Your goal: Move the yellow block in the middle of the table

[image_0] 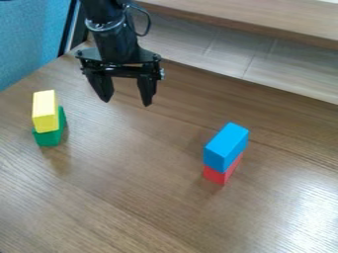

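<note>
The black gripper point(127, 101) hangs over the upper left part of the wooden table point(145, 197), its two fingers spread apart with nothing between them. To its left and lower in the view, the yellow block point(45, 111) rests on top of a green block point(51, 136). A gap separates the gripper from this stack. The green block's upper part is partly hidden behind the yellow one.
On the right of the table a blue block point(226, 147) lies on top of a red block point(223, 171). A wooden ledge point(264, 22) runs along the top right, and a blue panel point(29, 39) stands at the upper left.
</note>
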Robot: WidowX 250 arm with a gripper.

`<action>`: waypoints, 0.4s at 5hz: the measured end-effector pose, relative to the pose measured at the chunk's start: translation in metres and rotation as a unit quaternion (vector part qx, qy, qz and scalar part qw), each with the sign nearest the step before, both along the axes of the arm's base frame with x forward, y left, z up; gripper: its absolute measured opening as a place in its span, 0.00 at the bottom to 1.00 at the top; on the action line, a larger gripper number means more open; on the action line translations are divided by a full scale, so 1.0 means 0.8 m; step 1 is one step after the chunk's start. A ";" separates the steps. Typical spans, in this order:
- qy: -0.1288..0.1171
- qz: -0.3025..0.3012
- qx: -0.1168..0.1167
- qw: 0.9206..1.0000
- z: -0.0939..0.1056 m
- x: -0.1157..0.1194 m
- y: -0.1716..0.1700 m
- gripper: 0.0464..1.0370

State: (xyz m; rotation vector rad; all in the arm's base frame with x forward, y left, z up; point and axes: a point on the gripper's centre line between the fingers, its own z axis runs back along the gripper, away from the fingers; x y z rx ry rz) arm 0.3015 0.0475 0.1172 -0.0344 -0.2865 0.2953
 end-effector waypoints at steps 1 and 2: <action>0.013 0.001 -0.003 1.000 -0.010 -0.002 0.000 0.96; 0.011 0.007 0.000 1.000 -0.009 -0.002 0.001 0.96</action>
